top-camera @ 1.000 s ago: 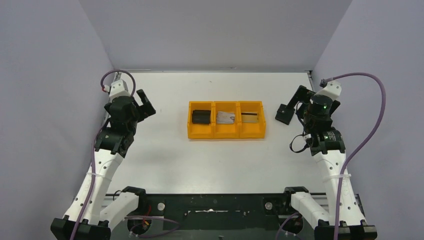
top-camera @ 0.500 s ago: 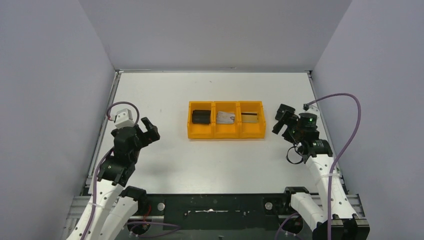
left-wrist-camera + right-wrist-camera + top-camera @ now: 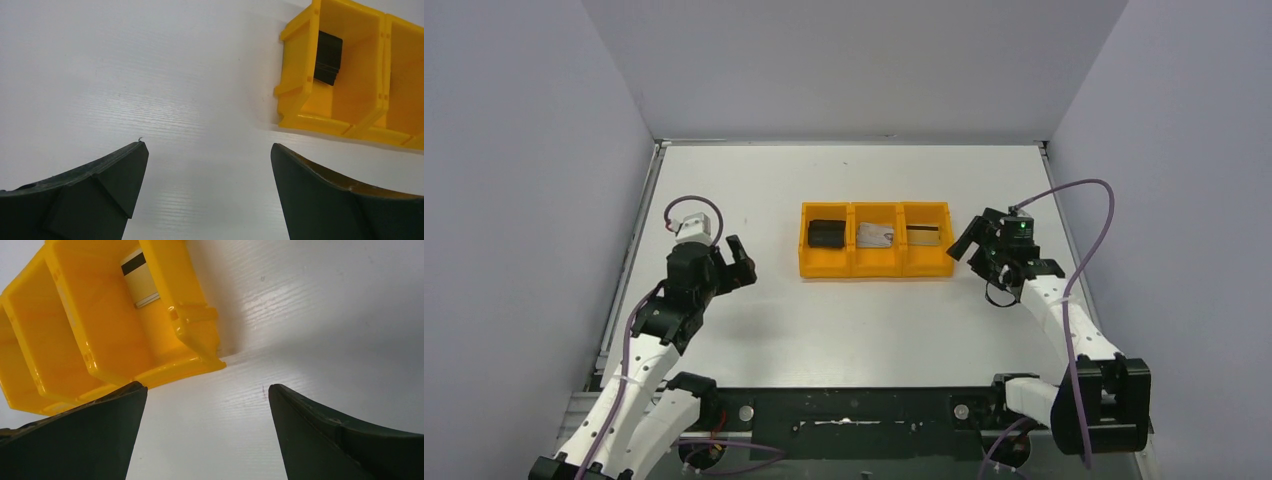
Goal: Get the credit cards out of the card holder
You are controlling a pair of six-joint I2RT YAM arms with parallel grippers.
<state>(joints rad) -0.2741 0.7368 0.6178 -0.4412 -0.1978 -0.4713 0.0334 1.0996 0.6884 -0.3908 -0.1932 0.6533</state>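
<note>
Gold card (image 3: 141,284) in tray (image 3: 196,335), near wide-spread empty right hand (image 3: 206,386); left hand (image 3: 208,144) likewise.

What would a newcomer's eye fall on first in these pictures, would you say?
The bright orange tray at the middle of the white table stands out, holding a black block, a silvery card and a gold card, one per compartment. The left hand and right hand flank it, open.

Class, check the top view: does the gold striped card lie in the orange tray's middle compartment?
No, the gold card lies in the orange tray's right end compartment; the silvery-grey card occupies the middle one.
</note>
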